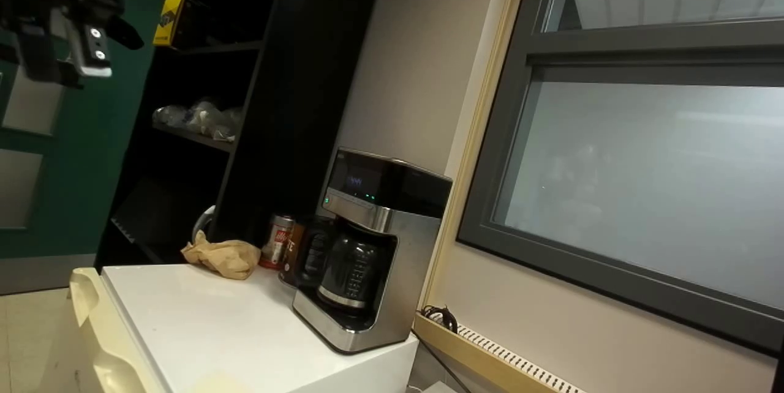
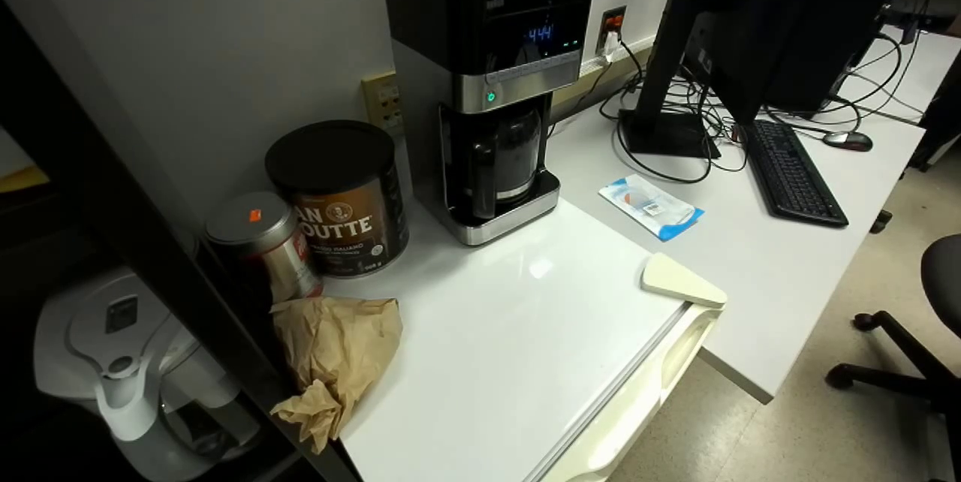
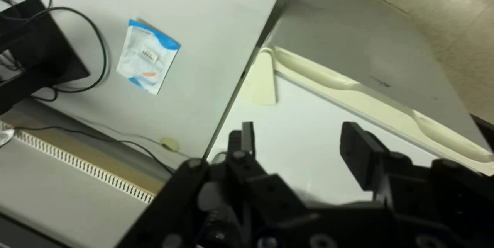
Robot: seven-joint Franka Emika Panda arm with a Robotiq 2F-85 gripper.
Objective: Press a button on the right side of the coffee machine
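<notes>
We've got our gripper (image 3: pixel 298 134) up high with fingers apart. In an exterior view, the drip coffee maker (image 1: pixel 409 252) sits lower, well right of it.

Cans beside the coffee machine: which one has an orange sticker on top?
The smaller silver-topped can beside the paper bag; the larger brown can has a plain black lid.

Pale wall (image 1: pixel 422 56) stands between black shelving (image 1: pixel 306 74) and a grey-framed window (image 1: pixel 643 166).
</notes>
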